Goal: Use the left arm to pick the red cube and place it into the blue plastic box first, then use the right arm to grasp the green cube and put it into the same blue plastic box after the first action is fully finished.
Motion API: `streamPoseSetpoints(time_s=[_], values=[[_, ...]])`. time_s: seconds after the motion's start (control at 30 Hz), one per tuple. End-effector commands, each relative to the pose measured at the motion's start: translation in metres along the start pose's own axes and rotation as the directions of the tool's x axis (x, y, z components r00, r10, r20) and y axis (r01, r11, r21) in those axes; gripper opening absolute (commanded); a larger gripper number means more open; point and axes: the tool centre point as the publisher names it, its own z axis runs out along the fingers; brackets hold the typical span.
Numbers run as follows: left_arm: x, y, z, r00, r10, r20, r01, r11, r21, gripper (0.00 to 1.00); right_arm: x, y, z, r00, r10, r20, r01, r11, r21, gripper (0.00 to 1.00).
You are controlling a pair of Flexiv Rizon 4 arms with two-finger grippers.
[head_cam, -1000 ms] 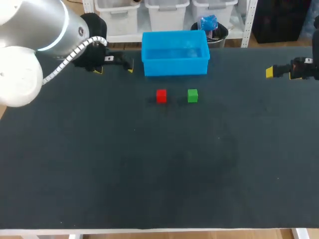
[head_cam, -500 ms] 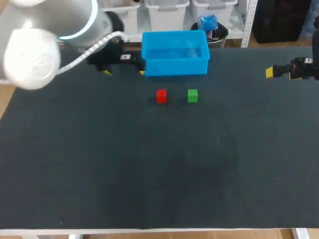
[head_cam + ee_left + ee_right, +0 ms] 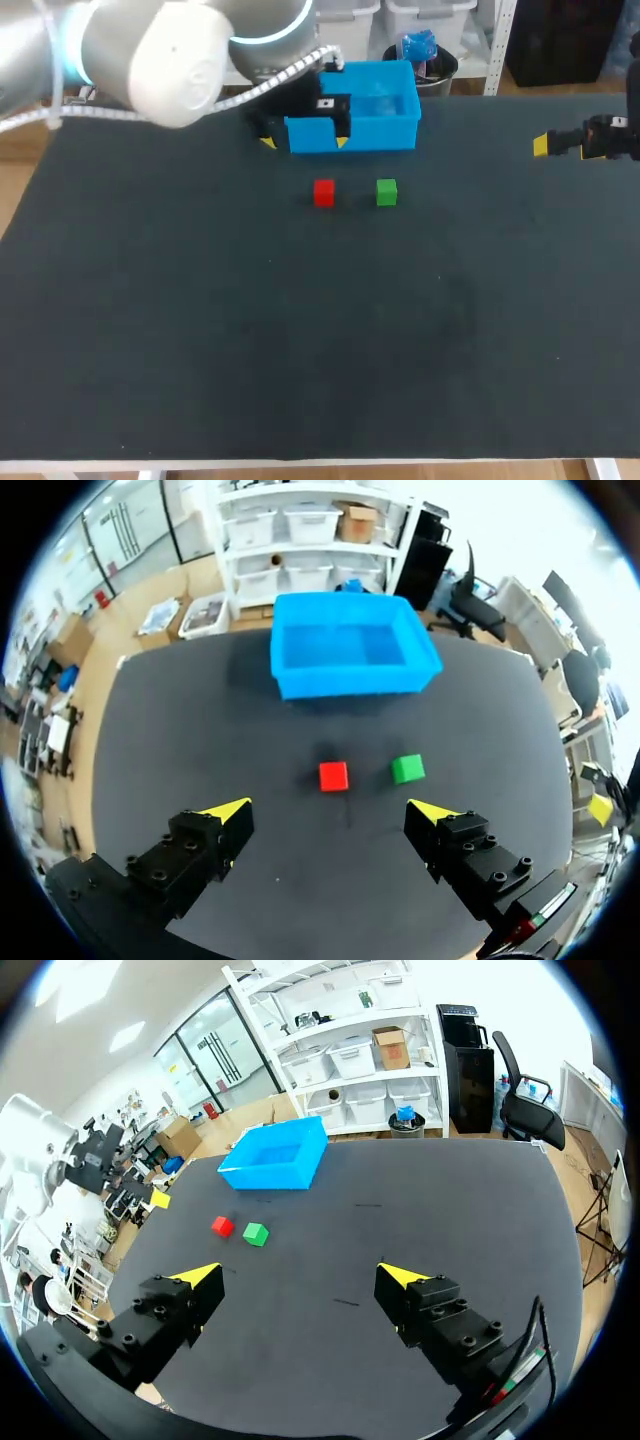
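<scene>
Red cube [image 3: 333, 776] ahead of left gripper [image 3: 331, 810], untouched, green cube [image 3: 407, 769] beside

One cube [image 3: 323, 193] lies on the table [image 3: 200, 330], the other cube [image 3: 386, 192] near it, at its right. The box [image 3: 380, 133] stands behind both.

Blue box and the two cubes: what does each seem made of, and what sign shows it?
Blue box: probably plastic, thin walls, faint sheen on its floor. Red cube and green cube: evenly coloured, matt faces; painted wood or plastic, cannot tell.
</scene>
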Motion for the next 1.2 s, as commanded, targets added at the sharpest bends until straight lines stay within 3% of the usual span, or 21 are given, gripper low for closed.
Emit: streamPoseSetpoints(time_s=[0.03, 1.2], values=[[-0.008, -0.008, 0.01, 0.999, -0.013, -0.039, 0.011, 0.998, -0.063, 1.0, 0.0, 0.0, 0.001, 1.0, 0.0, -0.001, 0.0, 1.0, 0.002, 1.0], [0.007, -0.006, 0.097, 0.991, -0.121, -0.055, 0.118, 0.992, -0.055, 1.0, 0.0, 0.0, 0.001, 1.0, 0.0, -0.001, 0.0, 1.0, 0.002, 1.0]])
